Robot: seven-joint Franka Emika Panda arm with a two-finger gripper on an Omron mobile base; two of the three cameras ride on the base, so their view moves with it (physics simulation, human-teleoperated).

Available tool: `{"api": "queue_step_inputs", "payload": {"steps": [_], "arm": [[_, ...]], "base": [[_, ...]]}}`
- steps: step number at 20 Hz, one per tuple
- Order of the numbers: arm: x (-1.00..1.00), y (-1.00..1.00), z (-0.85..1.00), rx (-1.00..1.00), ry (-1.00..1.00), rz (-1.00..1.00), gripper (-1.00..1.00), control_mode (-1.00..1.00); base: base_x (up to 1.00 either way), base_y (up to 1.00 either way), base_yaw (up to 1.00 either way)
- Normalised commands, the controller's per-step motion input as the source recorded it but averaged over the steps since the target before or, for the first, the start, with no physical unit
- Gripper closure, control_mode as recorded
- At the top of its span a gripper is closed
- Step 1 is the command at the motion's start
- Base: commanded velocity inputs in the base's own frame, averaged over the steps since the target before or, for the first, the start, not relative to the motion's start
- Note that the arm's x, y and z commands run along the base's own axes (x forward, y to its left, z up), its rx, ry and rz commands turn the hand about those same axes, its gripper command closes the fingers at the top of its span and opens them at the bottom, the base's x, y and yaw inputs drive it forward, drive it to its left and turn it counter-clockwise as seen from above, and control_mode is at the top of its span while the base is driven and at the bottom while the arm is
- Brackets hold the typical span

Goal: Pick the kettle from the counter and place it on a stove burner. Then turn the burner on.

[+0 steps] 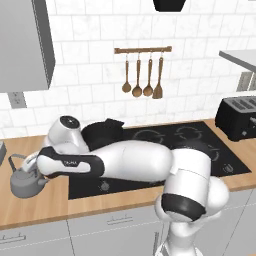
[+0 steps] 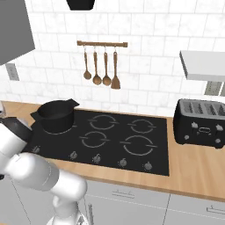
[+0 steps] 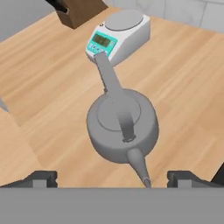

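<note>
Sitting kettle (image 3: 122, 127) just beyond spread pincer (image 3: 112, 178)

The left base view looks forward and down from behind the arm's left, taking in the counter (image 1: 35, 205), cooktop (image 1: 200, 150) and tiled wall. The right base view faces likewise from the right; both share the cooktop (image 2: 110, 136), pot (image 2: 55, 115), toaster (image 2: 200, 123) and hanging utensils (image 2: 101, 66). The hand view looks steeply down, close above the kettle (image 3: 122, 124) and scale (image 3: 119, 36).

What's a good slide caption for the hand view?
Open gripper poised above the grey kettle on the wooden counter, a digital kitchen scale behind it.
</note>
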Motion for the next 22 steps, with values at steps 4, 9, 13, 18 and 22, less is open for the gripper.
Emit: {"api": "queue_step_inputs", "payload": {"steps": [4,9,13,18,22], "arm": [[0.32,0.26,-0.25,-0.01,0.01,-0.06,-1.0,-1.0],[0.34,0.31,-0.26,-0.02,0.02,-0.05,-1.0,-1.0],[0.33,0.37,-0.22,-0.02,0.03,-0.05,-1.0,-1.0],[0.29,0.32,-0.06,-0.01,0.01,-0.08,-1.0,-1.0],[0.24,0.25,-0.04,-0.01,0.0,-0.09,-1.0,-1.0]], "base": [[0.0,0.0,0.0],[0.0,0.0,0.0],[0.0,0.0,0.0],[0.0,0.0,0.0],[0.0,0.0,0.0]]}}
